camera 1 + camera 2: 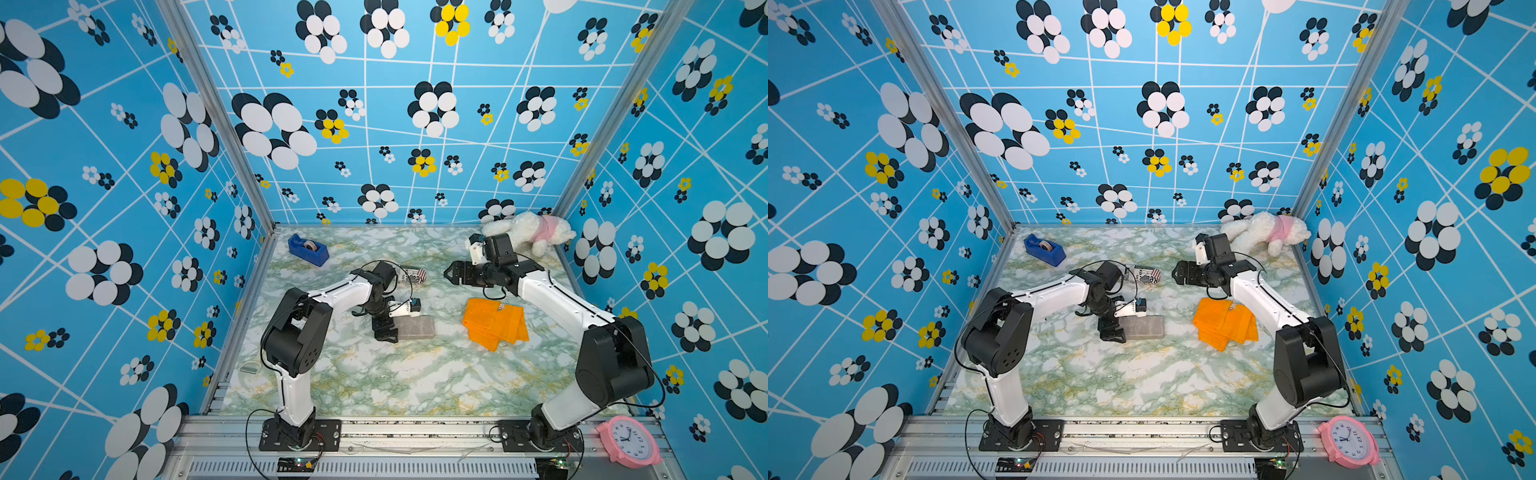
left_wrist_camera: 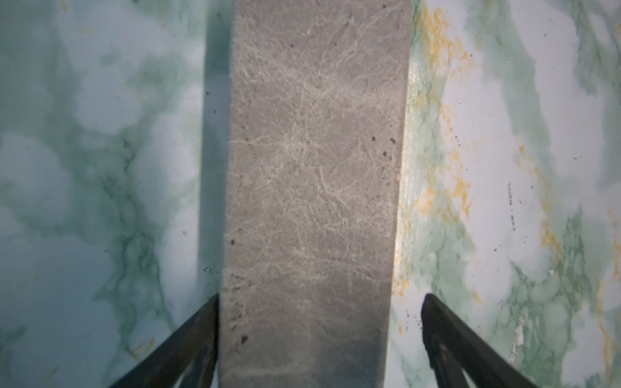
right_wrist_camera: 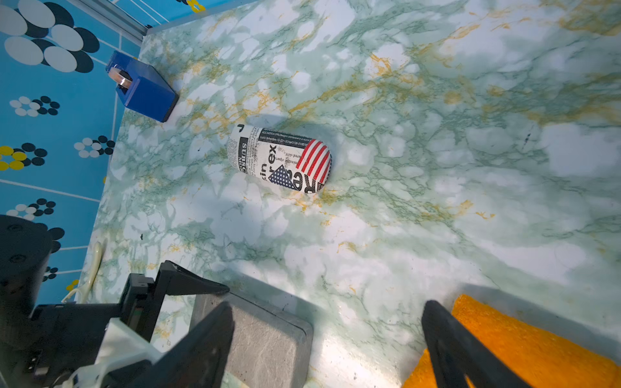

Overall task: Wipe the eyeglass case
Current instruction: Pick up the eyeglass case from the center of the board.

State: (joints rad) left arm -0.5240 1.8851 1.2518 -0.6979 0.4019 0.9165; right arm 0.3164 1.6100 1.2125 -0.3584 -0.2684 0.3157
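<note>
Grey and felt-like, the eyeglass case (image 1: 415,328) lies flat on the table (image 1: 374,382), a stretch of bare surface away from the orange cloth (image 1: 494,322), its long axis pointing roughly toward that cloth. I'd judge it light, fairly stiff, and fuzzy enough not to slip. The sensible hold is across its narrow width at the end far from the cloth, leaving the broad top free for wiping. The left gripper (image 1: 386,336) straddles that very end with its jaws parted, a clear gap on one side, so nothing is clamped. The right gripper (image 1: 451,276) hangs spread and empty beyond the cloth, toward the back wall.
</note>
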